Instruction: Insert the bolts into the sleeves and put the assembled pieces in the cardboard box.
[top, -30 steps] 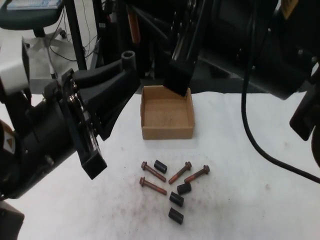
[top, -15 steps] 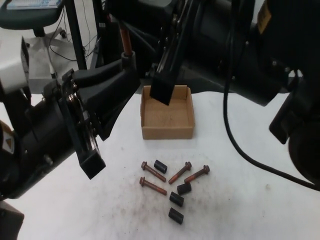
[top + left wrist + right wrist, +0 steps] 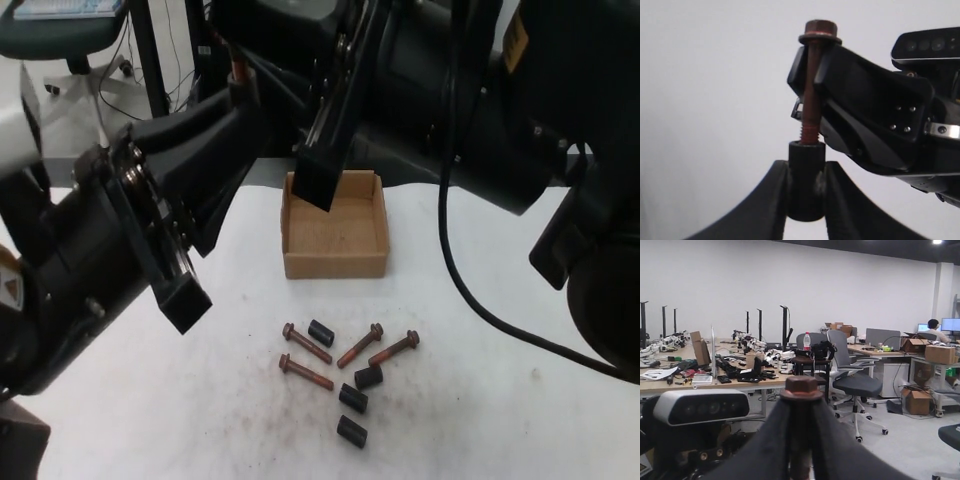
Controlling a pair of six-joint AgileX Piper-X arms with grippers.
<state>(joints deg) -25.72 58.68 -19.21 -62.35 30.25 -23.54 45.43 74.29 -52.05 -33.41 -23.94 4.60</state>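
My left gripper (image 3: pixel 806 172) is shut on a black sleeve (image 3: pixel 806 187), held upright well above the bench. My right gripper (image 3: pixel 811 65) is shut on a rusty brown bolt (image 3: pixel 812 85), head up, directly over the sleeve. The bolt's threaded tip sits just inside the sleeve's mouth. In the right wrist view the bolt head (image 3: pixel 801 387) shows between my right gripper's (image 3: pixel 801 407) fingers. On the bench lie several loose bolts (image 3: pixel 305 343) and several black sleeves (image 3: pixel 352 398). Behind them stands the cardboard box (image 3: pixel 335 265), with nothing inside.
Both arms meet high over the bench's back left, near the bolt (image 3: pixel 237 72). A black part of the right arm (image 3: pixel 320 170) hangs over the box's back left corner. A black cable (image 3: pixel 470 290) droops over the white bench on the right.
The right arm has swung leftward and brought the bolt over the sleeve. The left arm has lifted the sleeve a little up and to the left. The loose parts have not moved.
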